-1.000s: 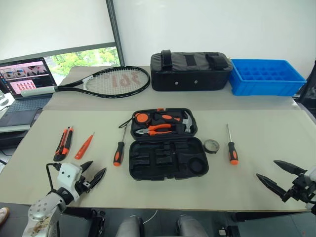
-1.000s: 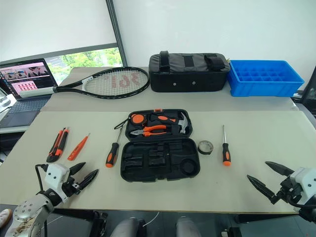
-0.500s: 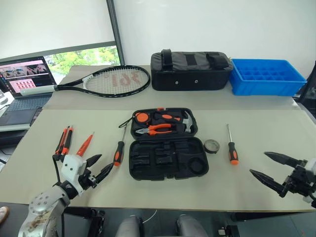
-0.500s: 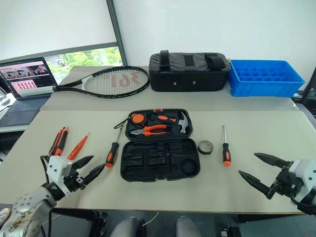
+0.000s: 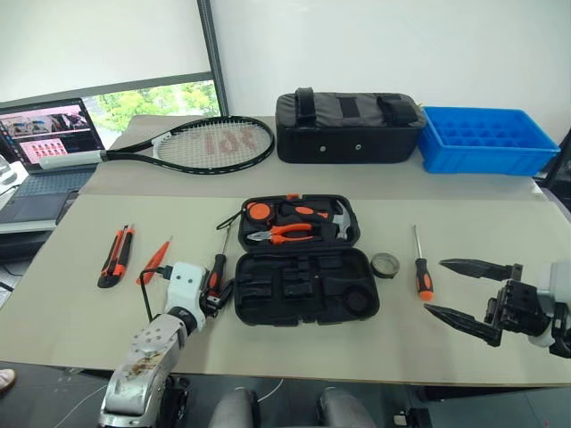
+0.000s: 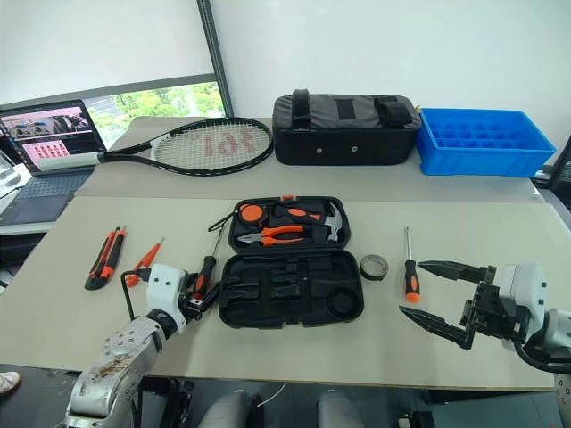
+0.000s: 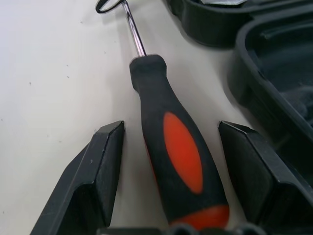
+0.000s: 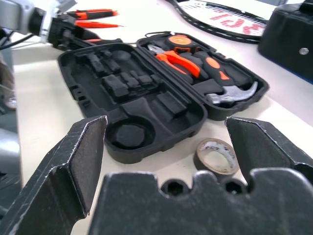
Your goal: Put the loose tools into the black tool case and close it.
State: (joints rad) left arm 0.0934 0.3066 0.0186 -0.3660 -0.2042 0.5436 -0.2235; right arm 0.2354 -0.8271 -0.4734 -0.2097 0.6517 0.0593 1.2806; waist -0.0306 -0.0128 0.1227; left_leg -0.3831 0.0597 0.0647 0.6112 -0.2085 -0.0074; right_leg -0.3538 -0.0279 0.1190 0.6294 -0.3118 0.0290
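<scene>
One screwdriver (image 7: 178, 166) lies between the spread fingers of the left tool (image 7: 171, 147), untouched.

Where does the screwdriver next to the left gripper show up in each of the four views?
Left eye view: screwdriver lies left of the open black tool case, handle at the left gripper.
Right eye view: same place.
Left wrist view: centre, handle between the open fingers.
Right wrist view: too hidden to tell.
Shared landmark: the case.
</scene>
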